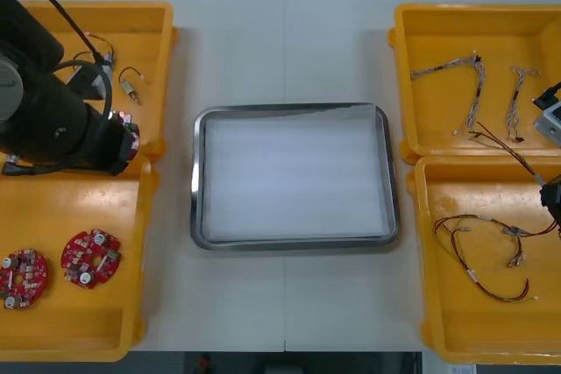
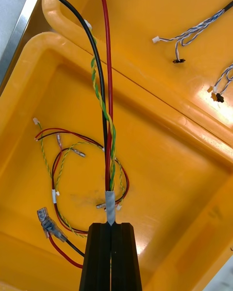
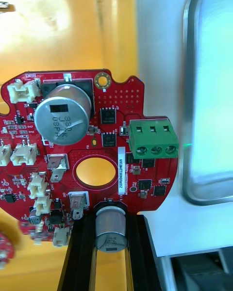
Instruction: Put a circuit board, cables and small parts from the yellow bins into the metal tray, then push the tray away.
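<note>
My left gripper (image 3: 110, 245) is shut on the rim of a round red circuit board (image 3: 87, 145), held above the edge of the left bins just left of the metal tray (image 3: 188, 102). In the front view that board (image 1: 128, 131) pokes out from under my left arm. My right gripper (image 2: 110, 233) is shut on a bundle of black, red and yellow-green cable (image 2: 108, 126) at its white tape, lifted over the near right yellow bin (image 2: 170, 184). From the front view, this cable (image 1: 508, 153) trails from the right gripper (image 1: 552, 194) toward the far bin.
The metal tray (image 1: 197, 172) lies mid-table, white inside. Two more red boards (image 1: 90, 258) sit in the near left bin (image 1: 79, 330). Small metal parts (image 1: 131, 87) are in the far left bin. Blue and white cables (image 1: 473, 85) lie in the far right bin; red and yellow cables (image 1: 482, 256) lie below.
</note>
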Motion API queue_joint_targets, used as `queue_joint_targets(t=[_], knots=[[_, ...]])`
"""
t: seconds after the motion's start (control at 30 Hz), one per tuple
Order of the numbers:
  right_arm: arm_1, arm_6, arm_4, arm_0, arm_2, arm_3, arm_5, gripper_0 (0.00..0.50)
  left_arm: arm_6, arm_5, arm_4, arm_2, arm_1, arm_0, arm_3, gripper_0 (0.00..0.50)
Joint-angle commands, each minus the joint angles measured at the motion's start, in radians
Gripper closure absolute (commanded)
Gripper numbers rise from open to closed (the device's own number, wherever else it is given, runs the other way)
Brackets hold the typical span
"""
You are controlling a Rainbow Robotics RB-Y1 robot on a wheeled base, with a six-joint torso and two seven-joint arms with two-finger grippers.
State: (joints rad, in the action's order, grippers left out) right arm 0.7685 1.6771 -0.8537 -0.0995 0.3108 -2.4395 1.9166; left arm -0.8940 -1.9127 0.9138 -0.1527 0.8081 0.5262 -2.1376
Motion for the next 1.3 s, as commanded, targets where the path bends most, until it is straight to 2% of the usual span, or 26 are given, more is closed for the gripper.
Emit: queue_joint_targets(t=[0.03, 0.17, 0.27, 0.43, 0.57, 0.7, 0.9, 1.07, 1.3], knots=[[0.038, -0.013, 0.004, 0.003, -0.009, -0.010, 0.003, 0.500, 0.064, -0.007, 0.016, -0.097, -0.020, 0.136, -0.036, 0.500], [0.038, -0.013, 0.004, 0.003, -0.009, -0.010, 0.003, 0.500, 0.136, -0.007, 0.007, -0.189, -0.063, 0.210, -0.031, 0.500], [0.038, -0.013, 0.004, 0.003, -0.009, -0.010, 0.003, 0.500, 0.230, -0.007, -0.026, -0.286, -0.119, 0.267, -0.031, 0.500], [0.038, -0.014, 0.005, 0.003, -0.009, -0.010, 0.003, 0.500, 0.319, -0.007, -0.049, -0.372, -0.188, 0.291, -0.015, 0.500], [0.038, -0.016, 0.004, 0.003, -0.009, -0.010, 0.003, 0.500, 0.334, -0.007, -0.072, -0.421, -0.222, 0.290, 0.016, 0.500], [0.038, -0.017, 0.005, 0.004, -0.009, -0.010, 0.003, 0.500, 0.343, 0.011, -0.098, -0.469, -0.237, 0.290, 0.056, 0.500], [0.038, -0.017, 0.005, 0.003, -0.009, -0.010, 0.003, 0.500, 0.365, 0.101, -0.147, -0.568, -0.242, 0.290, 0.120, 0.500], [0.038, -0.017, 0.007, 0.003, -0.009, -0.010, 0.003, 0.500, 0.452, 0.193, -0.213, -0.670, -0.250, 0.290, 0.154, 0.500], [0.038, -0.017, 0.007, 0.003, -0.009, -0.010, 0.003, 0.500, 0.471, 0.233, -0.224, -0.726, -0.265, 0.290, 0.196, 0.500]])
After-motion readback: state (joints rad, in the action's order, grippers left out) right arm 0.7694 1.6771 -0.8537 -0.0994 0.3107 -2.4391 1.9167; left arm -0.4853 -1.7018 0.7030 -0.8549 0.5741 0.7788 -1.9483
